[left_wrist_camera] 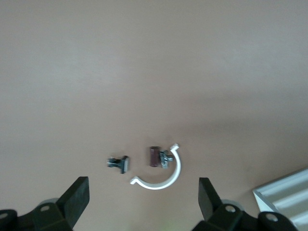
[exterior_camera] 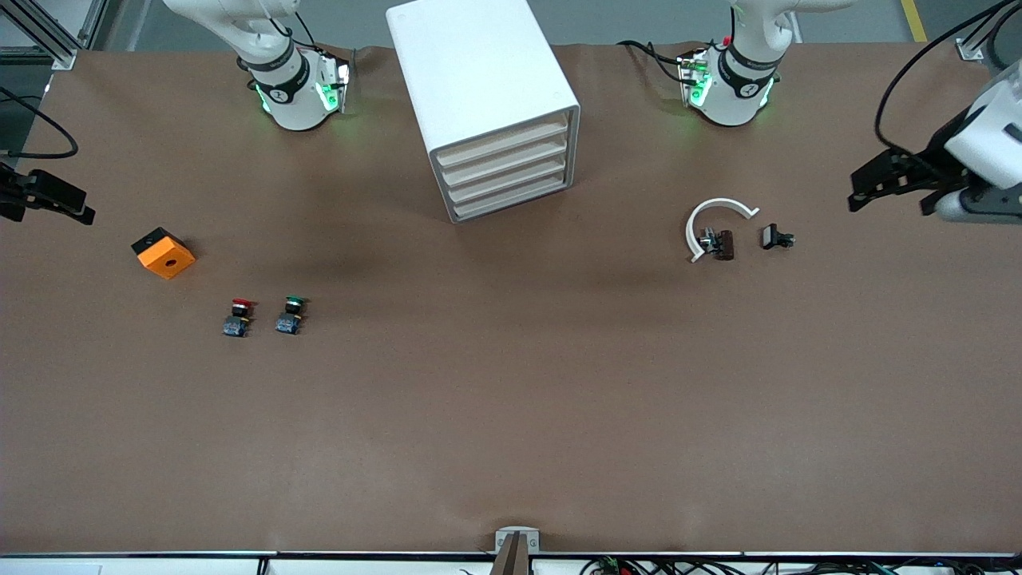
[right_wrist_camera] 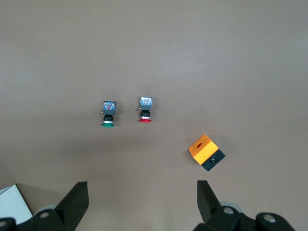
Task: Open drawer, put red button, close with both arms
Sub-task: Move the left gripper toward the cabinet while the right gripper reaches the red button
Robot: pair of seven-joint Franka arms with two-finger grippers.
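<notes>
**Two grippers open, all four drawers shut**

The left arm is moving while the right waits, at opposite table ends. Left gripper (exterior_camera: 890, 185) hangs over the left arm's end, fingers spread wide, holding nothing. Right gripper (exterior_camera: 49, 201) hangs over the right arm's end, fingers also spread, empty. White boxy cabinet (exterior_camera: 479, 88) stands between the arm bases; its uppermost cream-fronted drawer (exterior_camera: 501, 141) is shut. Tiny red-capped push-button (exterior_camera: 238, 317) lies on the brown table, just beside the alike green-capped button (exterior_camera: 291, 315), green one toward the cabinet. Orange cube with black base (exterior_camera: 164, 253) sits near them, farther from the front camera. White curved clamp ring (exterior_camera: 716, 225) and small black clip (exterior_camera: 776, 238) lie near the left gripper.
</notes>
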